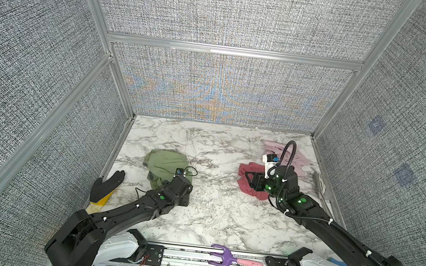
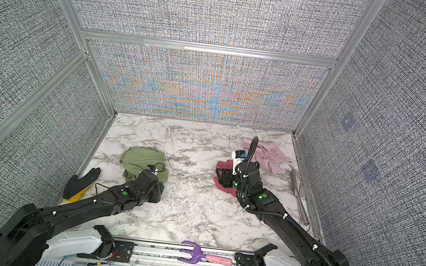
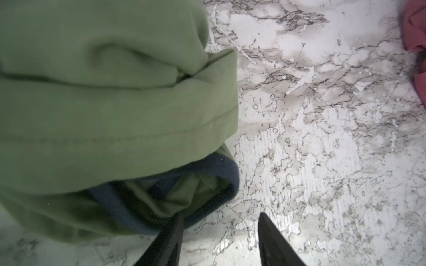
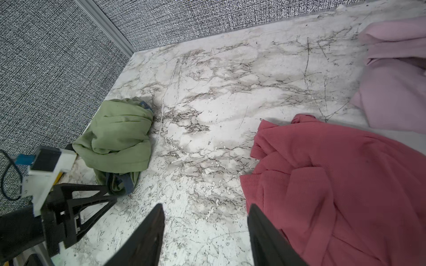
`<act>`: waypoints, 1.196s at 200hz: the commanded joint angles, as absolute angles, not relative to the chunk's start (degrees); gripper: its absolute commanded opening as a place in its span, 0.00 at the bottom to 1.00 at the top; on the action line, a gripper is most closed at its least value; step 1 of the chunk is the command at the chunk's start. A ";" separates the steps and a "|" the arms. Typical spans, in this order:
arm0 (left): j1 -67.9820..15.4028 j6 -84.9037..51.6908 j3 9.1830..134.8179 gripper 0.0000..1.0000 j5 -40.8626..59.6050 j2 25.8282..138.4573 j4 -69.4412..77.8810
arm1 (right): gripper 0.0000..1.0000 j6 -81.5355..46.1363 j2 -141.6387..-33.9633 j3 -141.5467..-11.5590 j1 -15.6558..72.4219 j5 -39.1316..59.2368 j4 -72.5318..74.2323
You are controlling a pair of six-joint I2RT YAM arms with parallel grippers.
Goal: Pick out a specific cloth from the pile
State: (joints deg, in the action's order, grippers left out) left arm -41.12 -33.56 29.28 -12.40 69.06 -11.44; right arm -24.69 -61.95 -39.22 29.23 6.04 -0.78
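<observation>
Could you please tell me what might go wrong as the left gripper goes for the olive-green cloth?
1. The left gripper stands open at the edge of the cloth: one finger meets the grey-blue trim, the other is over bare table, so closing may catch only trim, or nothing.
2. The cloth is bunched in loose folds; lifted by its trim, it may unroll and drag.
3. The black glove lies close by; a wide swing could sweep it.

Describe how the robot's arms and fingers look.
The left arm and right arm are black with green dots and white cable ties. The right carries a ribbed black hose; the left a thin black wire. The fingers are black, tapered, with triangular cut-outs.
</observation>
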 commanded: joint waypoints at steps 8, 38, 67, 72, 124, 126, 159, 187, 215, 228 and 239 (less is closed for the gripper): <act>-41.22 -32.17 30.22 0.55 -12.26 71.90 -7.13 | 0.60 -24.60 -61.43 -39.11 29.27 5.94 -1.01; -41.25 -30.59 31.02 0.54 -12.47 75.26 -5.14 | 0.60 -24.43 -61.34 -38.59 29.27 5.71 -0.58; -41.22 -30.52 31.99 0.53 -12.22 78.63 -4.61 | 0.60 -24.35 -61.70 -39.00 29.27 5.61 -0.70; -41.22 -30.42 31.85 0.52 -12.22 79.02 -4.15 | 0.60 -24.22 -61.78 -39.09 29.27 5.54 -0.79; -41.26 -32.75 34.50 0.32 -15.64 83.89 -7.01 | 0.60 -24.29 -61.57 -39.16 29.26 5.63 -1.09; -41.19 -32.71 34.71 0.30 -15.82 83.99 -7.27 | 0.60 -24.22 -61.47 -39.15 29.27 5.63 -1.13; -41.47 -33.54 36.53 0.00 -15.73 82.49 -11.82 | 0.60 -24.17 -60.19 -38.75 29.27 4.82 -1.73; -41.92 -35.50 37.56 0.00 -16.29 74.85 -17.76 | 0.60 -23.82 -59.20 -38.72 29.27 4.31 -2.11; -41.88 -37.65 40.19 0.00 -17.67 66.75 -26.25 | 0.60 -23.67 -59.06 -39.28 29.27 4.22 -2.02; -41.92 -37.55 41.81 0.00 -18.47 63.77 -29.51 | 0.60 -23.47 -59.24 -39.76 29.27 4.39 -2.06; -41.93 -35.08 42.78 0.00 -19.43 61.45 -30.88 | 0.60 -23.14 -59.51 -40.29 29.27 4.55 -2.34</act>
State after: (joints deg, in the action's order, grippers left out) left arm -41.91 -36.45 40.93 -16.73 65.17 -23.62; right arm -23.55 -59.33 -39.09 29.23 4.89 -1.93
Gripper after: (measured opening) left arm 0.068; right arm 0.597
